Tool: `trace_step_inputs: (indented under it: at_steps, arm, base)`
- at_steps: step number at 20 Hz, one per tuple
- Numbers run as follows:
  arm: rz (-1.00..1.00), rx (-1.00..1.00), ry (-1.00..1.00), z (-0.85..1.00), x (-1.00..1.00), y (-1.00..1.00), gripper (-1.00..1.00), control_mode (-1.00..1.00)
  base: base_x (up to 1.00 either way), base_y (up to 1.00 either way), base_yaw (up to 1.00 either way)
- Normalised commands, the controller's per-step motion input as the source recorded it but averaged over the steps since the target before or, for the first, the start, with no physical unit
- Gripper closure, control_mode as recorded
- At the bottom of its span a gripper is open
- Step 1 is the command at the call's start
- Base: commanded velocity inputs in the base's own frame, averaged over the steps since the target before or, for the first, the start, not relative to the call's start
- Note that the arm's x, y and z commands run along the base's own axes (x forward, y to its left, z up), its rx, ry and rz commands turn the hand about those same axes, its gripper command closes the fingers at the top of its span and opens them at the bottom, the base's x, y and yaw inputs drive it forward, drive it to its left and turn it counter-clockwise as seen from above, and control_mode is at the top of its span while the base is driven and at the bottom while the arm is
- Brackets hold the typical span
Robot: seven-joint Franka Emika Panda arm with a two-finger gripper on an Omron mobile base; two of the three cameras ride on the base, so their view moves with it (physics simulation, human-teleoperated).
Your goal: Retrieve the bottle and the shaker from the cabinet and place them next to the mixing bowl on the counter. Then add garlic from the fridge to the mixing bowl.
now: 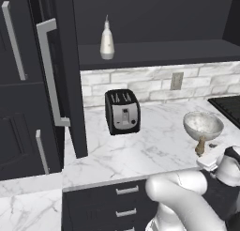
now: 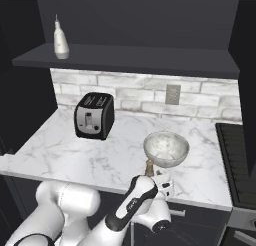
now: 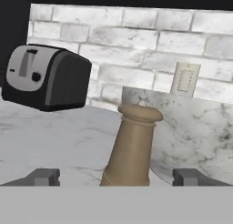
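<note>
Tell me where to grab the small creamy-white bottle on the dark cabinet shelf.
Grip the creamy-white bottle across its rounded lower body, coming level from the shelf's open front. It stands upright alone, and its thin pointed nozzle is probably too narrow to hold. The dark cabinet shelf leaves both sides free.

The bottle (image 1: 107,41) is set on the cabinet (image 1: 154,54) shelf above the counter (image 1: 140,145), on which the toaster (image 1: 122,111) is placed left of the mixing bowl (image 1: 203,125), the shaker (image 1: 200,145) being stood just before the bowl.

Whitish brick backsplash (image 2: 125,92) with wall outlet (image 2: 173,94), black toaster (image 2: 94,116) below.
</note>
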Motion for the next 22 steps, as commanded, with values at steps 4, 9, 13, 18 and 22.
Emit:
trace_step_inputs:
  at_steps: [4, 9, 13, 18, 22]
  arm:
    - [-0.01, 0.0, -0.05, 0.46, -0.67, -0.01, -1.0, -1.0]
    - [0.0, -0.07, -0.02, 0.78, -0.48, 0.08, -1.0, -1.0]
    - [0.0, -0.18, 0.07, 1.0, -0.3, 0.19, -1.0, -1.0]
    - [0.0, -0.22, 0.13, 1.0, -0.21, 0.5, -1.0, -1.0]
    - [0.0, -0.16, 0.12, 1.0, -0.11, 0.68, -1.0, -1.0]
  base:
    - [0.0, 0.0, 0.0]
    - [0.0, 0.0, 0.0]
    - [0.0, 0.0, 0.0]
    - [0.0, 0.0, 0.0]
    - [0.0, 0.0, 0.0]
